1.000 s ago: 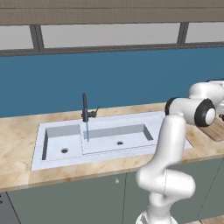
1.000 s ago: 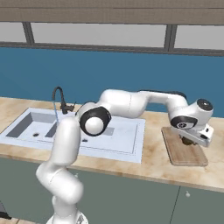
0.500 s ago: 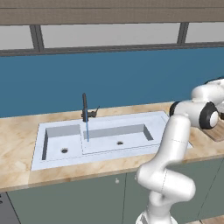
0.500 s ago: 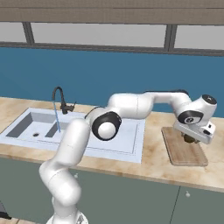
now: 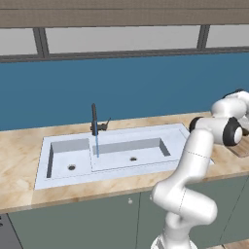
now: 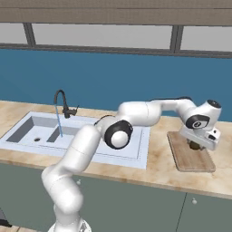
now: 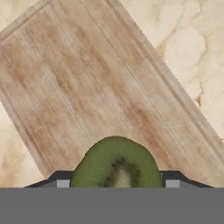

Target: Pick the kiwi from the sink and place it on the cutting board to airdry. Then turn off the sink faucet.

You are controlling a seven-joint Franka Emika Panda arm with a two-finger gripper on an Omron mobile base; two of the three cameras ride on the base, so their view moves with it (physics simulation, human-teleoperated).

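The kiwi (image 7: 116, 162), a cut green half with a pale core, sits between my gripper's (image 7: 116, 181) dark fingertips, and the gripper is shut on it. Right below it lies the cutting board (image 7: 87, 87), light-brown wood with streaky grain. From the right base view, the gripper (image 6: 195, 144) hangs low over the board's (image 6: 188, 158) far end with the kiwi (image 6: 195, 145) as a dark lump under it. I cannot tell whether the kiwi touches the wood. The white double-basin sink (image 6: 136, 152) (image 5: 44, 170) lies to the left. The dark faucet (image 5: 95, 120) (image 6: 60, 100) runs a thin blue stream.
Marbled beige countertop (image 6: 158, 170) surrounds the sink and board. A blue wall (image 5: 146, 87) rises behind the counter. My own arm arches across the counter from the sink's right end to the board. The board's corner (image 5: 241, 148) shows at the right edge of the left base view.
The arm has swung a little further right and the hand has settled slightly lower over the board. The kiwi stays in the grip.
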